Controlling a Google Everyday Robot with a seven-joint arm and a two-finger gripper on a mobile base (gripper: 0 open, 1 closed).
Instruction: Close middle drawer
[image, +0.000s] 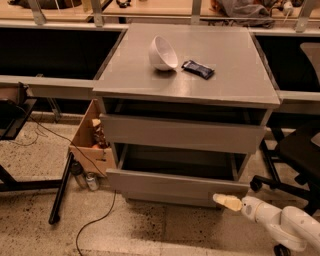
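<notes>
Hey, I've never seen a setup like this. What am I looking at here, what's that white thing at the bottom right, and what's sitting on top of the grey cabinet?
There is one picture, from a single camera looking down at the front of a grey cabinet. The white thing is a robot's arm. Its cream-tipped gripper sits low, by the right end of the middle drawer, which is pulled out. It holds nothing. On the cabinet top lie a white bowl, tipped on its side, and a dark wrapped packet. A cardboard box stands on the floor to the left.
</notes>
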